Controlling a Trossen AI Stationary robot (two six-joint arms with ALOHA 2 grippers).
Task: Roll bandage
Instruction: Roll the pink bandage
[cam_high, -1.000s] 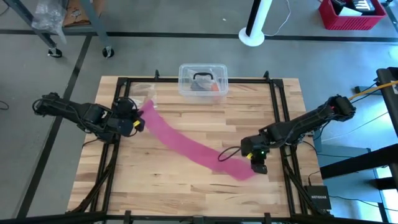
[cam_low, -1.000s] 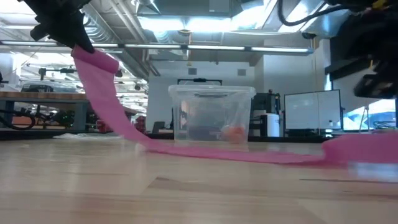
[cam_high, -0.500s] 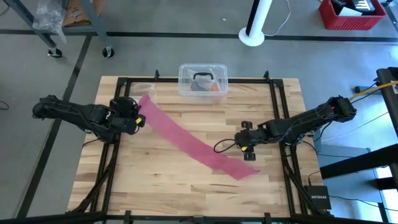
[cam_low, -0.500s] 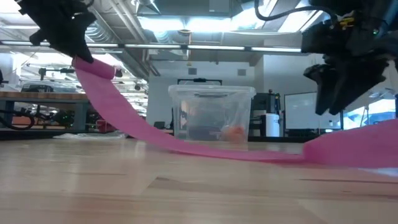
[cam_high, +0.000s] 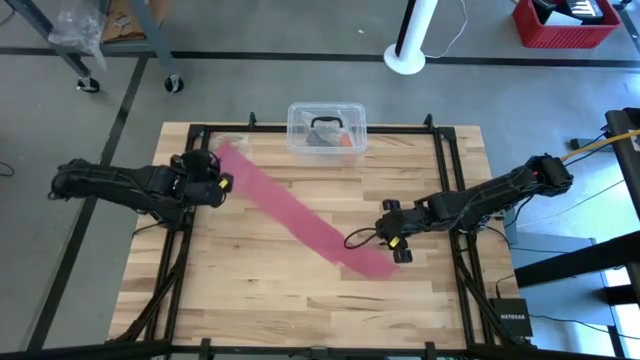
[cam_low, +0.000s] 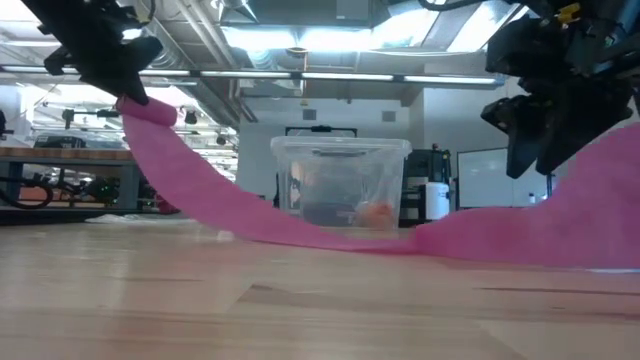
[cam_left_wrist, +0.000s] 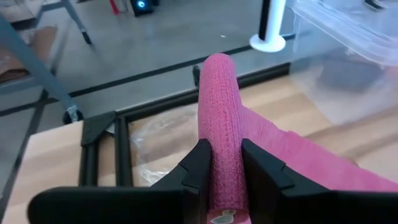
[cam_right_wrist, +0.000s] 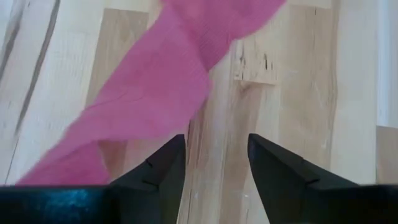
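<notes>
The right end effector (cam_high: 396, 240) hovered with fingers spread and empty over the near end of the pink bandage (cam_high: 300, 222), which ran diagonally across the wooden bench (cam_high: 300, 300). The left end effector (cam_high: 212, 176) pinched the strip's far end, lifted clear of the wood. Beyond, at the far edge, sat a clear plastic box (cam_high: 326, 128) holding a black handle and something orange

One pink bandage (cam_high: 300, 212), one clear plastic box (cam_high: 326, 128), two pincers, left (cam_high: 218, 181) and right (cam_high: 392, 231), one wooden table (cam_high: 280, 290)
</notes>
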